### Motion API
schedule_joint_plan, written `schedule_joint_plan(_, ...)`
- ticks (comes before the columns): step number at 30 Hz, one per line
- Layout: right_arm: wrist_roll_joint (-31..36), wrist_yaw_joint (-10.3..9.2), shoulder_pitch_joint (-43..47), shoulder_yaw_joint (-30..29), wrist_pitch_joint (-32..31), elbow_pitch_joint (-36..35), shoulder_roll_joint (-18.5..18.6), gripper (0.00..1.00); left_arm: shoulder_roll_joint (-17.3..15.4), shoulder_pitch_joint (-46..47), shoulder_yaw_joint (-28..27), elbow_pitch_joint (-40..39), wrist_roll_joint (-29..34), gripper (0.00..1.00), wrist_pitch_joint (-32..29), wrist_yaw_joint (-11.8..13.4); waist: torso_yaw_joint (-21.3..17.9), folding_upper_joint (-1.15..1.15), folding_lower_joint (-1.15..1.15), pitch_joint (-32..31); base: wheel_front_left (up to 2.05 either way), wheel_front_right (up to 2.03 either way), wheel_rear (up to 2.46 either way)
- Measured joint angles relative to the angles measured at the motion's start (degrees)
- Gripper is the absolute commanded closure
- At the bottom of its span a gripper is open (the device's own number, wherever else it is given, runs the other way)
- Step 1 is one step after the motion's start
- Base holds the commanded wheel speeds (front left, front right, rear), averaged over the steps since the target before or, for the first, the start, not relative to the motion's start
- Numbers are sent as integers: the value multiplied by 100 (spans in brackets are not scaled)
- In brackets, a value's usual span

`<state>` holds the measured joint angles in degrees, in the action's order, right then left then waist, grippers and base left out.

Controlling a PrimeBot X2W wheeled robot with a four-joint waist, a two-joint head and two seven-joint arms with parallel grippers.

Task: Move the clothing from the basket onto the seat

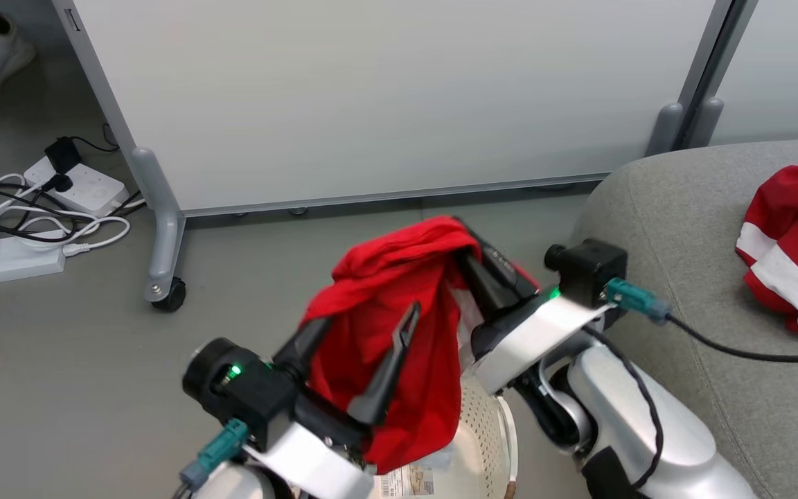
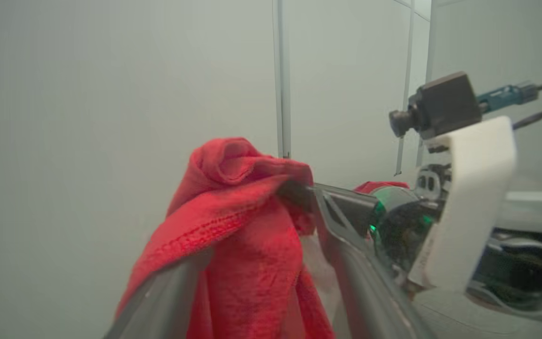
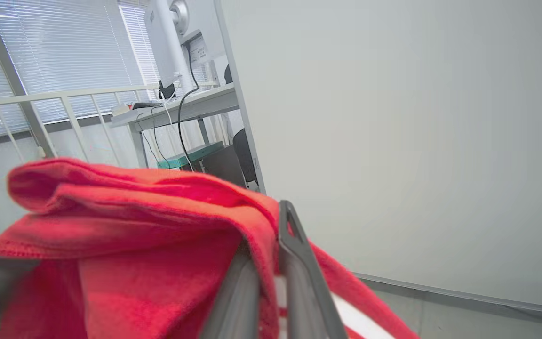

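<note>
Even, bright light; left wrist view soft, perhaps hazy.

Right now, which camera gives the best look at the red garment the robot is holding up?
The head view: nearly the whole red garment shows there, hanging above the basket. The left wrist view gives a bunched close-up of its folds; the right wrist view, its top edge pinched in the right pincer.

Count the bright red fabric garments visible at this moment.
2. One bright red fabric garment hangs pinched in the right gripper above the white perforated plastic basket; one red-and-white striped garment lies on the grey upholstered seat. More may be hidden in the basket.
</note>
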<state>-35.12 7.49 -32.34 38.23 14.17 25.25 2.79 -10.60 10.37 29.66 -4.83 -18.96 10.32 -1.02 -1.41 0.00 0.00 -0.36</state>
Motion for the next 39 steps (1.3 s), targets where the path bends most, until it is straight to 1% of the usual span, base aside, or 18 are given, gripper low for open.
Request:
schedule_joint_plan(8,174,-1,-59,-653,49,146,-1,100,-323,-237,591,125,101,0,-454,-348,-123,0,0,120,0,0,0)
schedule_joint_plan(12,316,-1,-49,-942,51,245,0,100,-445,-291,751,116,125,0,-526,-404,-221,0,0,188,0,0,0)
schedule_joint_plan(18,602,0,209,-1327,49,360,5,100,-591,-285,762,24,157,0,-534,-421,-436,0,0,300,0,0,0)
schedule_joint_plan(26,791,0,449,-1638,29,311,30,100,-742,-253,760,-138,147,0,-626,-420,-974,0,0,517,0,0,0)
schedule_joint_plan(39,873,-1,595,-1962,16,124,20,100,-911,-160,829,-422,120,0,-742,-421,-2075,0,0,953,0,0,0)
